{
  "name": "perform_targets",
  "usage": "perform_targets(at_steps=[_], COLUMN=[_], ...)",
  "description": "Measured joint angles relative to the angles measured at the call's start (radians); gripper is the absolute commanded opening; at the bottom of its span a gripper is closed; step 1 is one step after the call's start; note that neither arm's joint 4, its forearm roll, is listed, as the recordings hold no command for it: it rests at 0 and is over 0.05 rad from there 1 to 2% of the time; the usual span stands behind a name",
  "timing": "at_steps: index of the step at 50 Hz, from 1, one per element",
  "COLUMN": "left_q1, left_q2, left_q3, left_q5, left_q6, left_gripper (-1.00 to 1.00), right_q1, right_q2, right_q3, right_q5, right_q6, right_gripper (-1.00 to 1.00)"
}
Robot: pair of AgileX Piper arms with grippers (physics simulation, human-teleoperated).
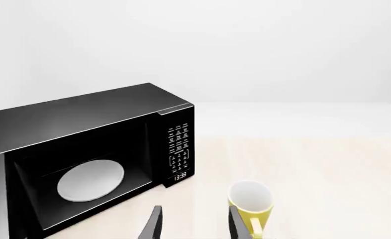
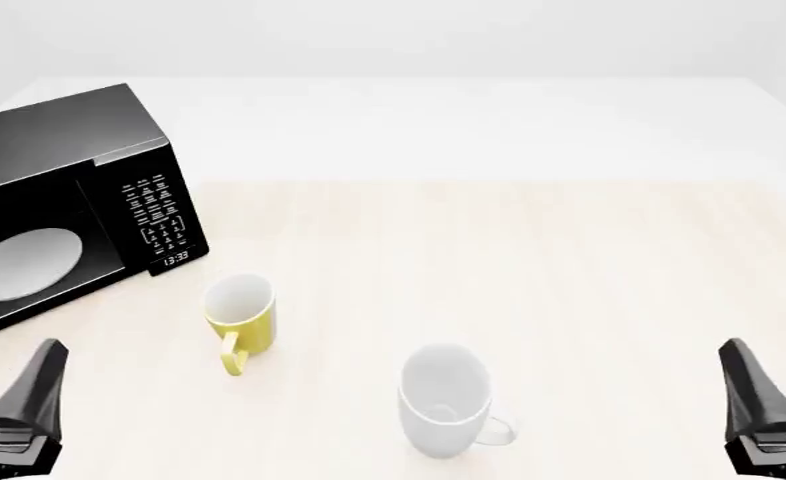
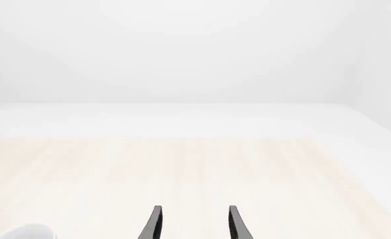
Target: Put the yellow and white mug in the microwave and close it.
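**One microwave, two mugs, two grippers of mine**

I am looking down at one table, pale wood-toned, carrying everything here.

One microwave is sitting at the far left of the table, black and boxy. Its cavity is showing open to me, with one round white turntable plate lying inside, and its keypad and clock facing the table's middle. The door itself is mostly out of frame.

Two mugs are standing upright on the table. The all-white mug is sitting near the middle, close to my edge, its handle pointing right. The yellow and white mug, the smaller one, is sitting just right of the microwave's front corner and apart from it, its yellow handle turned toward me.

I am holding two grippers low at the near edge. My left gripper is hanging with its fingers spread and nothing between them, the yellow mug just beyond one fingertip in the wrist view. My right gripper is likewise spread apart and empty, well away from both mugs.
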Motion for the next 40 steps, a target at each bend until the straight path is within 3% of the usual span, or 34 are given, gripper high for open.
perform_targets(at_steps=[14,40], left_q1=[-0.028,-0.166], left_q2=[0.003,0.106], left_q3=[-0.026,-0.182], left_q5=[0.027,0.175], left_q6=[0.012,0.021], left_gripper=[1.0,1.0], right_q1=[0.001,0.001], right_q2=[0.002,0.003], right_q3=[-0.003,-0.004], right_q5=[-0.003,-0.004], right_q6=[-0.005,-0.007], right_gripper=[1.0,1.0])
